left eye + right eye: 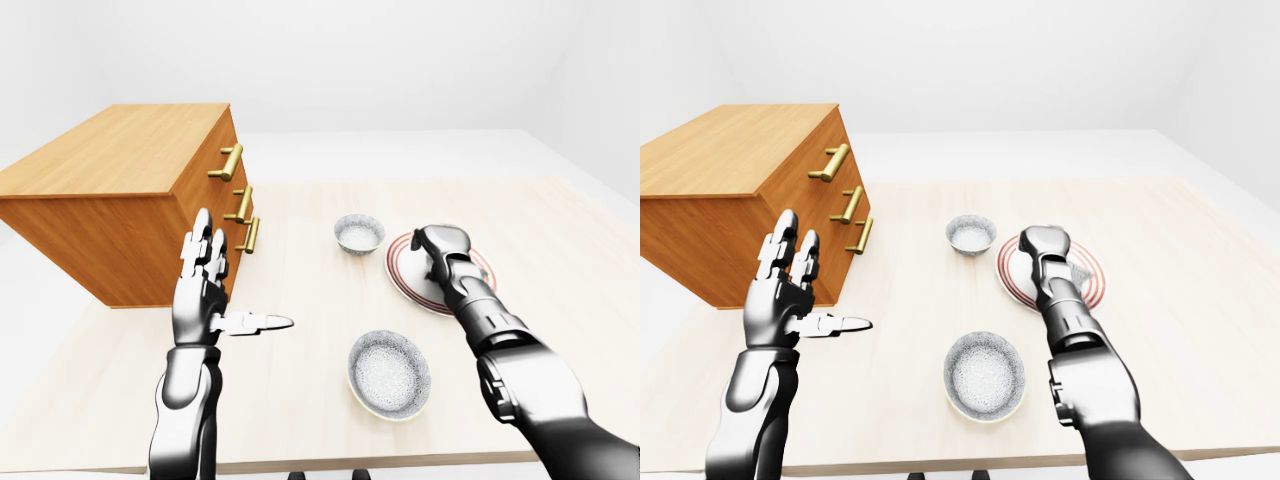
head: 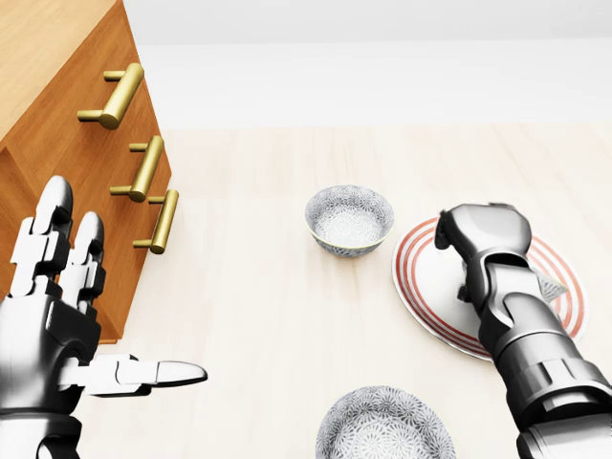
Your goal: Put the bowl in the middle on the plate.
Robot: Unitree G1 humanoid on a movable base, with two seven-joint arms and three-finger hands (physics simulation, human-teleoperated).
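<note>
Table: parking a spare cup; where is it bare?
Bare wood runs between the dresser and the small bowl, down past the left hand to the large bowl, and right of the plate in the left-eye view. Crowded: the right hand hangs over the plate beside the small bowl.

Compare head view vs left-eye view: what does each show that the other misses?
Head view only: no extra object, just a closer look at the plate's red rings and the far bowl's pattern. It crops the near bowl at its bottom edge.
Left-eye view only: the whole near bowl, the dresser's full top, and the table's near edge.
Both: the open left hand near the dresser's drawer handles, the right hand over the plate, and the far bowl just left of the plate.
</note>
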